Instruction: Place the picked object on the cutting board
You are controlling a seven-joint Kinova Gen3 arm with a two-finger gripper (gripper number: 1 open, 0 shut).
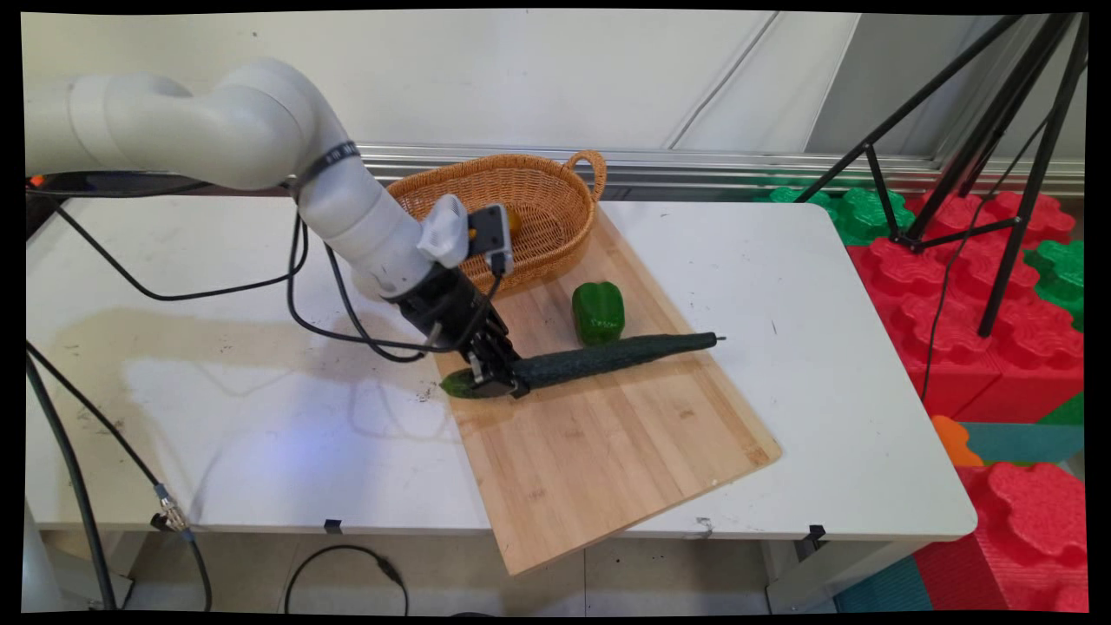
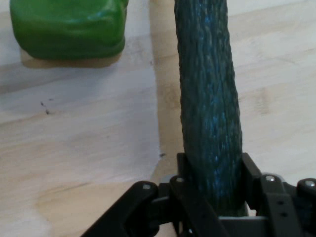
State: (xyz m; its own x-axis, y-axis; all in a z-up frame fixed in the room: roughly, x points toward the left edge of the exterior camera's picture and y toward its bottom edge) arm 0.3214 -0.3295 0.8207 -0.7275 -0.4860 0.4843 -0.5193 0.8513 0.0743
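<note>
The gripper [image 1: 486, 379] is clamped round the near end of the cucumber [image 1: 608, 357], which is being set down on the cutting board [image 1: 608, 451] beside the green pepper [image 1: 598, 312].

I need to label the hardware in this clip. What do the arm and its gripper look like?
The arm is glossy white with rounded, tubular links and a dark band at one joint. Black cables hang in loops from it. A small grey camera block sits above the wrist. The gripper is black, with a bolted linkage.
</note>
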